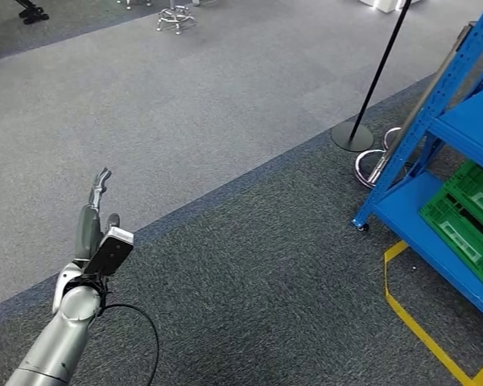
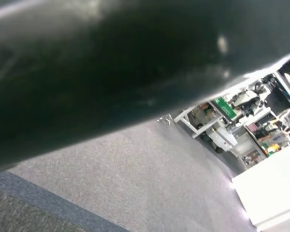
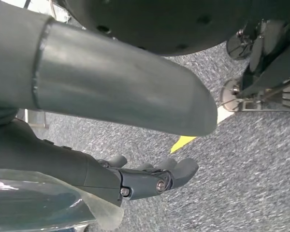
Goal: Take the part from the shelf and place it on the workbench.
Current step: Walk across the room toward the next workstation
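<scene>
Left robot hand (image 1: 97, 229) is raised, fingers apart, empty; right robot hand (image 3: 151, 176) is low by the body, also empty. Green crates (image 1: 467, 217) on the blue shelf (image 1: 464, 129) lie well right; likely rigid, light plastic—grip a rim.

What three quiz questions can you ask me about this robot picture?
1. True or false: the left hand is holding a part.
2. What colour are the crates on the blue shelf? A red, B green, C white.
3. Fill in: the tape on the floor is ____.

Key: 1 false; 2 B; 3 yellow.
</scene>
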